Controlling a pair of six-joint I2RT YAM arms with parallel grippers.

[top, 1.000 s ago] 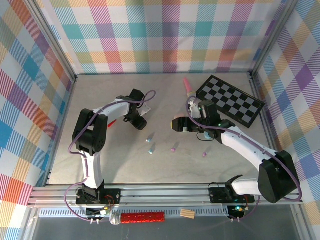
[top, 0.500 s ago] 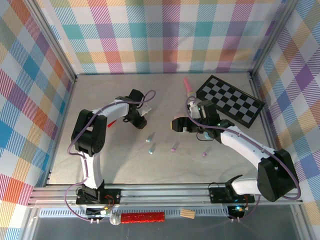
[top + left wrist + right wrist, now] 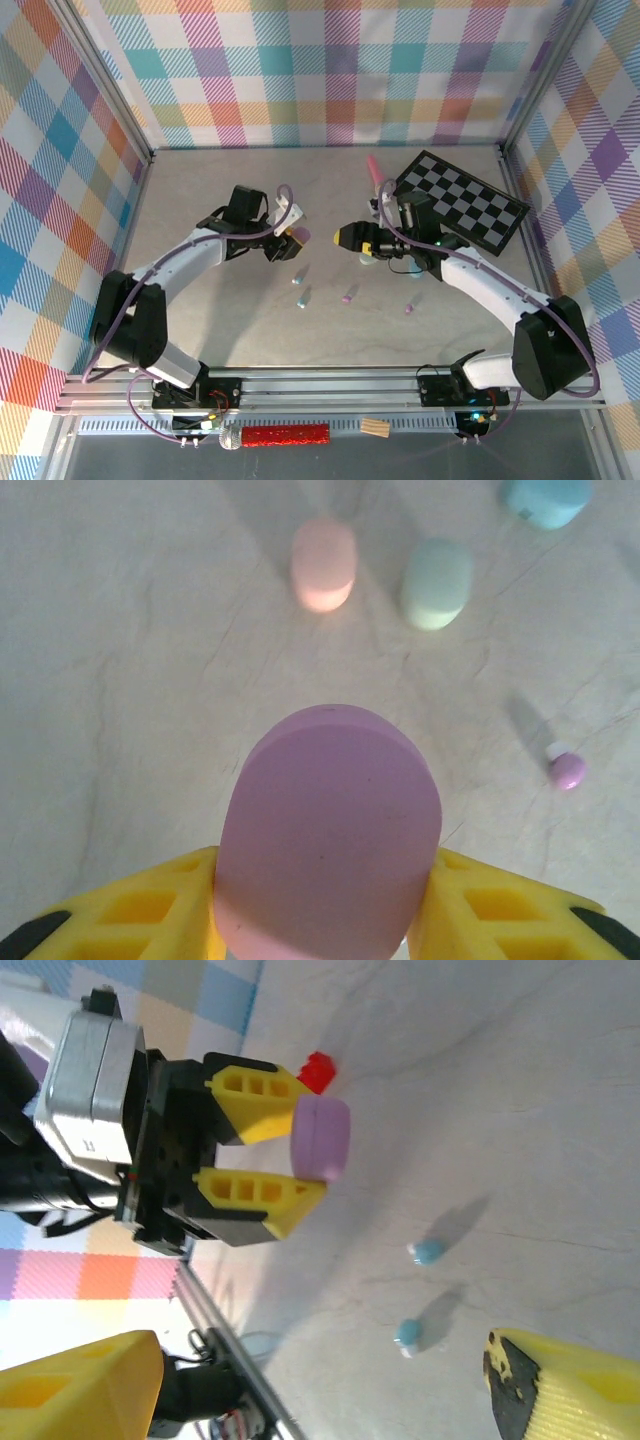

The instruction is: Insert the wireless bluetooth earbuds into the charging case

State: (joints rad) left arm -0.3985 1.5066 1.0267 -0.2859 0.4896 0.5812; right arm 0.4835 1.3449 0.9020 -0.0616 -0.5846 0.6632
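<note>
Left end effector point(image 3: 288, 236): clamped on the purple charging case point(image 3: 328, 830).
Right end effector point(image 3: 325, 1365): spread wide, empty.
Earbuds point(image 3: 348, 295): several loose near the table point(image 3: 220, 320) centre, none visibly seated.
Your remainder: every insertion, by my judgement.

So the left gripper point(image 3: 288, 236) hangs left of the table's middle with a case point(image 3: 330, 810) pinched between its fingers. The right gripper point(image 3: 345, 238) faces it from the right, fingers spread wide. Four earbuds point(image 3: 305, 296) lie scattered on the table point(image 3: 200, 300) in front of both, nearer the arm bases. In the left wrist view, three other cases point(image 3: 436, 583) sit in a row beyond the held one. The board point(image 3: 462, 203) lies back right, with a pink stick-shaped object point(image 3: 375, 172) just left of it.
</note>
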